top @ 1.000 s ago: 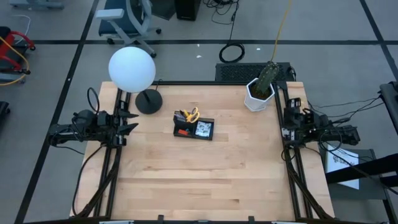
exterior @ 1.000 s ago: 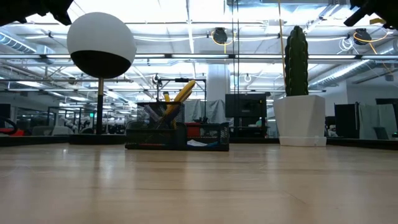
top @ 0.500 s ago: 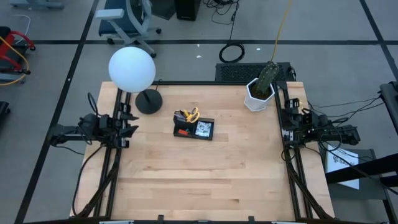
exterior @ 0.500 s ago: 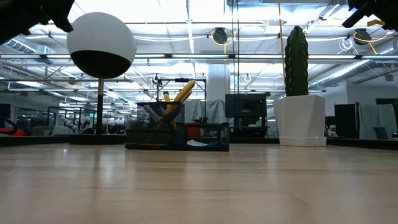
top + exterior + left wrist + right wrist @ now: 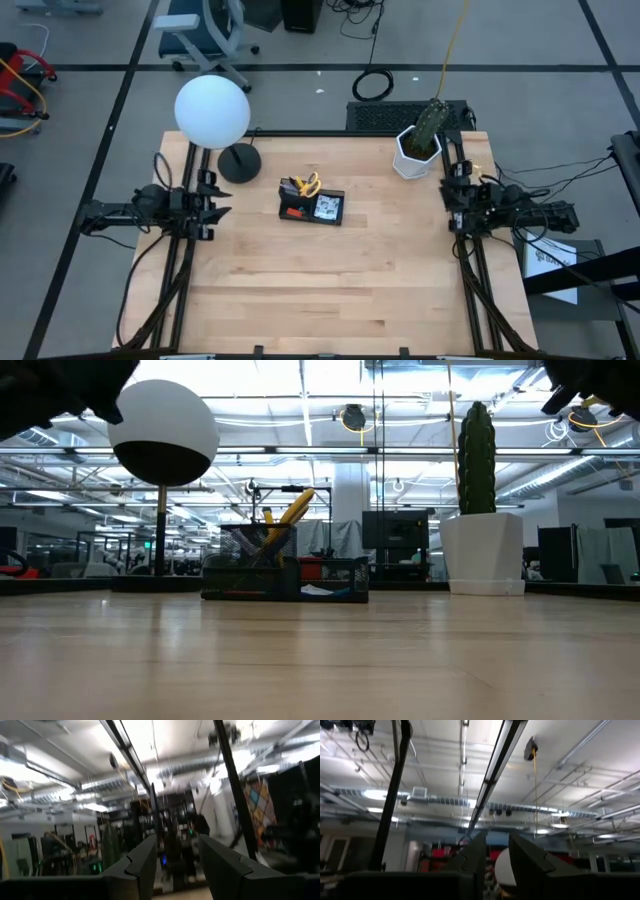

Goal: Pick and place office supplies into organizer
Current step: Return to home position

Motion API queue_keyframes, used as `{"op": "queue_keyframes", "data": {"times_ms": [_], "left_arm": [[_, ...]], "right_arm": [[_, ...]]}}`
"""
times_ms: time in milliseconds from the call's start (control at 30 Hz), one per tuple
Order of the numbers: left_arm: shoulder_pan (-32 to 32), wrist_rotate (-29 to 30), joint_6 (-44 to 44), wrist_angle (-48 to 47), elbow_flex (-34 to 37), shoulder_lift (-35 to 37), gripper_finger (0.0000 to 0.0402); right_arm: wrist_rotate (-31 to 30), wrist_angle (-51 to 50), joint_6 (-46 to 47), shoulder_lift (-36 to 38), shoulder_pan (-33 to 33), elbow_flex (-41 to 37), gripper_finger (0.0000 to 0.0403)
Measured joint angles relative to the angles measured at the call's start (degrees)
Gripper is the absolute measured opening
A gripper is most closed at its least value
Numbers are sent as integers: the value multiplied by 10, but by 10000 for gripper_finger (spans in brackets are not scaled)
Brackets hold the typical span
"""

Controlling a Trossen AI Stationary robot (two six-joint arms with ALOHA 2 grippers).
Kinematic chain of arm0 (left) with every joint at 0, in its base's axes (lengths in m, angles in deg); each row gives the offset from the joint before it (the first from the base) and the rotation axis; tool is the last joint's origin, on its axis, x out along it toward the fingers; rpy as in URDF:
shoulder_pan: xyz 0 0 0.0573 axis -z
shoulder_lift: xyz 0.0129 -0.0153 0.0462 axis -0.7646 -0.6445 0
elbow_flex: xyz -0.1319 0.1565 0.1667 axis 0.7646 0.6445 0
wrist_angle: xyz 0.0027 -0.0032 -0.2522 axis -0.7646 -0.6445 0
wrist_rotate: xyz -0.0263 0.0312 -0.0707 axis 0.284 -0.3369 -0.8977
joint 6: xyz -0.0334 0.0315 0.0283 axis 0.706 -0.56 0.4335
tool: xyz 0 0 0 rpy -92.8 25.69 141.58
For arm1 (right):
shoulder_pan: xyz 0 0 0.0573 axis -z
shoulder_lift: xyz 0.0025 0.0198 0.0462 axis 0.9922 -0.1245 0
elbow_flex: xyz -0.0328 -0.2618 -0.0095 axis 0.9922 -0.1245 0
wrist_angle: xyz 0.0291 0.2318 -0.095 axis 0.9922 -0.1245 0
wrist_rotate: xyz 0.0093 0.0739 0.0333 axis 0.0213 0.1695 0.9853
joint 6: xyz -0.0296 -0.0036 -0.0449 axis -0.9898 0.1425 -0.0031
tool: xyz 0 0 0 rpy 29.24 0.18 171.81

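Observation:
The black organizer (image 5: 312, 206) (image 5: 285, 576) stands on the middle of the table. Yellow-handled scissors (image 5: 309, 183) (image 5: 291, 510) and pens stick up from its taller cup section. A small red piece (image 5: 293, 212) and a pad (image 5: 327, 208) lie in its lower tray. My left gripper (image 5: 224, 201) (image 5: 177, 845) hovers open over the table's left edge, well left of the organizer. My right gripper (image 5: 443, 195) (image 5: 497, 840) hovers mostly shut at the right edge, near the plant pot. Both wrist views look up into the room.
A lamp with a white globe (image 5: 212, 110) and a round black base (image 5: 239, 163) stands at the far left. A white pot (image 5: 416, 152) (image 5: 483, 552) with a cactus stands at the far right. Bare wood (image 5: 320, 290) spreads over the near half of the table.
My left gripper has moved toward the table's right, coming in over the left edge. My right gripper has shifted a little toward the table's left. The organizer and its contents have stayed in place.

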Motion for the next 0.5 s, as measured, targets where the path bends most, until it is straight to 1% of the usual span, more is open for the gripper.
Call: {"op": "queue_keyframes", "data": {"times_ms": [100,300,500], "left_arm": [[0,0,-12,-43,0,0,152],[0,7,-18,-99,0,0,152],[0,31,-21,-137,0,0,152]], "right_arm": [[-2,-50,-1,0,0,0,75],[-58,-146,2,0,0,0,75],[-60,-249,-23,0,0,0,75]]}}
